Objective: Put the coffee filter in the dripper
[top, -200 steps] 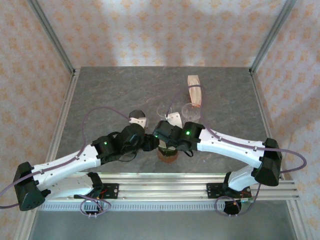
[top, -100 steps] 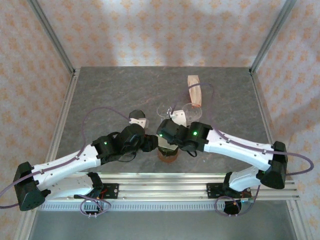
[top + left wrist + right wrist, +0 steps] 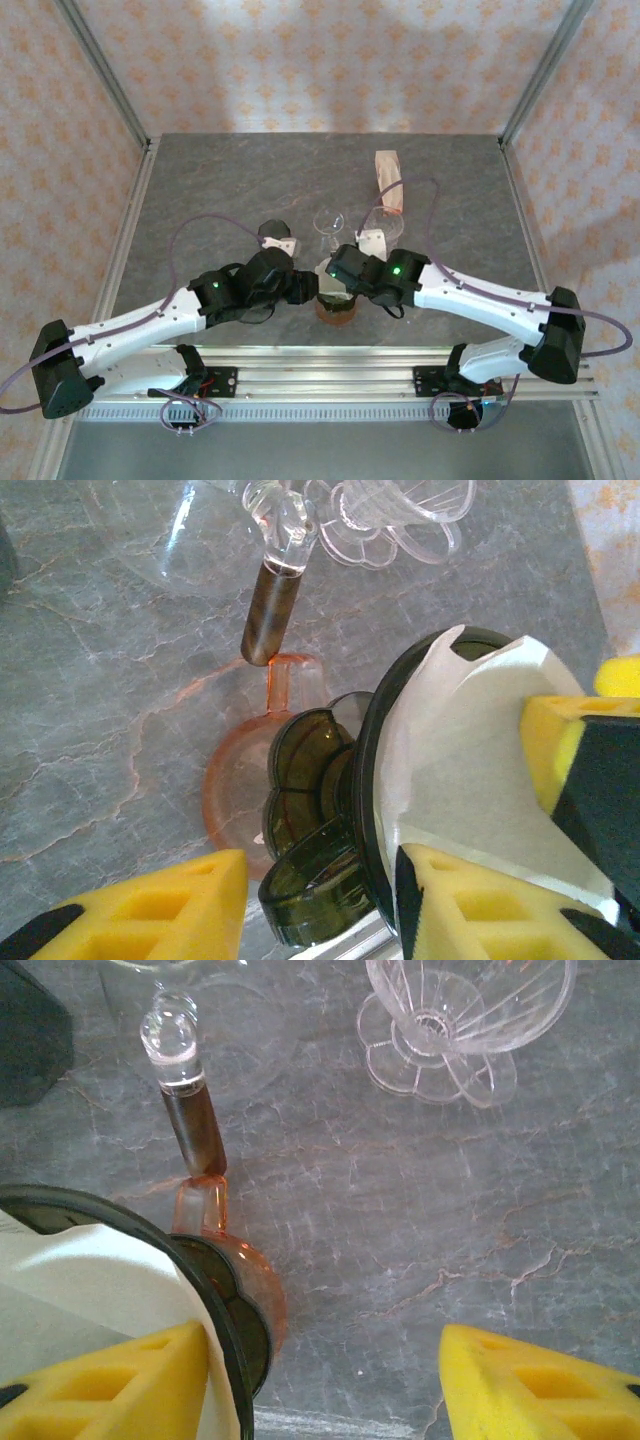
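A dark green dripper [image 3: 310, 780] stands on an orange cup [image 3: 235, 790] at the table's near middle [image 3: 335, 310]. The white paper filter [image 3: 470, 770] lies opened inside it. My left gripper [image 3: 320, 910] spans the dripper's wall and handle, one finger outside and the other inside against the filter; it looks shut on the dripper. My right gripper [image 3: 325, 1380] is open wide, its left finger resting on the filter [image 3: 90, 1280] just inside the dripper's rim [image 3: 235, 1310], its right finger over bare table. Both grippers meet above the cup [image 3: 320, 283].
Behind the cup lie a clear glass dripper [image 3: 450, 1010] and a clear glass server with a brown handle [image 3: 195, 1130]. A tan filter sleeve [image 3: 388, 180] lies farther back right. A small black object [image 3: 272, 232] sits back left.
My right arm has drawn back to the right, uncovering the clear glassware behind. The left arm and the dripper have stayed where they were.
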Action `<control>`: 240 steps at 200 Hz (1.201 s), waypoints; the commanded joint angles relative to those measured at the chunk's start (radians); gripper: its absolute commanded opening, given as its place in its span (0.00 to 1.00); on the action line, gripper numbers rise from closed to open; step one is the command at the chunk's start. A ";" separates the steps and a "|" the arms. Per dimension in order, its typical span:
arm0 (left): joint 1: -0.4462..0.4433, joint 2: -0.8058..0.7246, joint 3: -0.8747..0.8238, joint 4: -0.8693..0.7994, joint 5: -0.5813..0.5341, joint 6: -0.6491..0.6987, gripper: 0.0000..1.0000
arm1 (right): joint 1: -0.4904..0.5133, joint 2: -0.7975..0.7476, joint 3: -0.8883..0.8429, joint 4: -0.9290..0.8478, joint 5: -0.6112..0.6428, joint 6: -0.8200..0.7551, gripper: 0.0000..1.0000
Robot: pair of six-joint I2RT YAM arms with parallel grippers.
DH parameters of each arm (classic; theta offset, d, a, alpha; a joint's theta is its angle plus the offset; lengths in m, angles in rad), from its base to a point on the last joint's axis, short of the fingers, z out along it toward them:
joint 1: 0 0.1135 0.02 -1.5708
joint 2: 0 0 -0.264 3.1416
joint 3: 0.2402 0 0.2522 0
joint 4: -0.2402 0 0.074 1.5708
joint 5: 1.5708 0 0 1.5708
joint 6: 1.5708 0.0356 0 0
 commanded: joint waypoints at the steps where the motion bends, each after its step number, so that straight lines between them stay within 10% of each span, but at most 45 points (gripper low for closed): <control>1: -0.006 -0.003 0.000 -0.008 -0.008 0.011 0.44 | -0.009 -0.031 -0.011 0.010 -0.009 0.017 0.62; 28: -0.006 -0.017 0.001 -0.011 -0.014 0.009 0.48 | -0.004 -0.057 0.001 0.048 -0.026 -0.026 0.79; 240: -0.005 -0.006 -0.005 0.005 -0.012 0.003 0.52 | -0.060 0.016 0.088 0.013 -0.162 -0.046 0.83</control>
